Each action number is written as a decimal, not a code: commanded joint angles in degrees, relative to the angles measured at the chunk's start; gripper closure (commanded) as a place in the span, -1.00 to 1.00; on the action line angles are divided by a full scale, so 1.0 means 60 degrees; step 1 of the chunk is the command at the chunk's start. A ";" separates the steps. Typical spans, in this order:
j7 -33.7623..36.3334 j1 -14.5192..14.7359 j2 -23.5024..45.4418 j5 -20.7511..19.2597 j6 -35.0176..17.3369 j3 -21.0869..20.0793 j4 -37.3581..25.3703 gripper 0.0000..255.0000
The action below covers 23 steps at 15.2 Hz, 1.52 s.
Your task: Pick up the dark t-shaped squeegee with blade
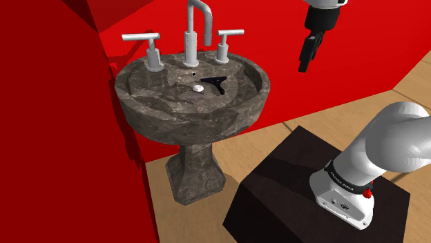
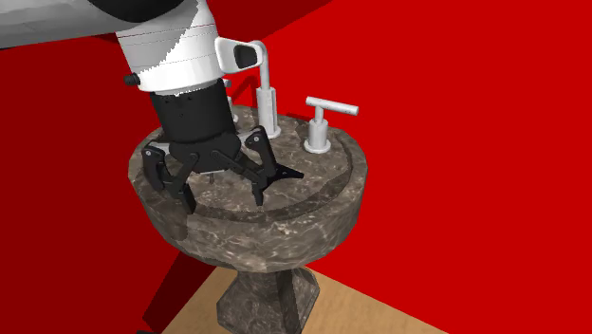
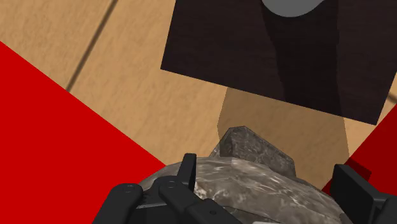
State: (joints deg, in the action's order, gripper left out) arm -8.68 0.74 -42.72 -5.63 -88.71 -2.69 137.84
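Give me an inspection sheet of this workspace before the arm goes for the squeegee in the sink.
Surface: dark mottled stone pedestal sink.
Job's things: dark T-shaped squeegee lies in the basin beside the drain, untouched.
Clutter: nothing loose seen; fixtures are a grey faucet between two lever handles.
Tool: the tool is open and empty, in the air, off the sink's right in the shoulder view.
Cables: nothing seen.
Surroundings: red walls, wood floor, dark stand.
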 commanded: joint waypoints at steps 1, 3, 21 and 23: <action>0.0000 0.0000 0.0000 0.0000 0.0000 0.0000 0.0000 -1.00; 0.0411 -0.0054 0.0578 0.0091 -0.0609 -0.0151 -0.0003 -1.00; 0.3967 -0.0588 0.6859 -0.0338 -0.4583 -0.1002 -0.2595 -1.00; 0.4333 -0.0597 0.7595 -0.0487 -0.4792 -0.0993 -0.3147 -1.00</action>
State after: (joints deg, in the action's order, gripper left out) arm 16.07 -2.79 0.63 -8.10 -116.53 -8.66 120.36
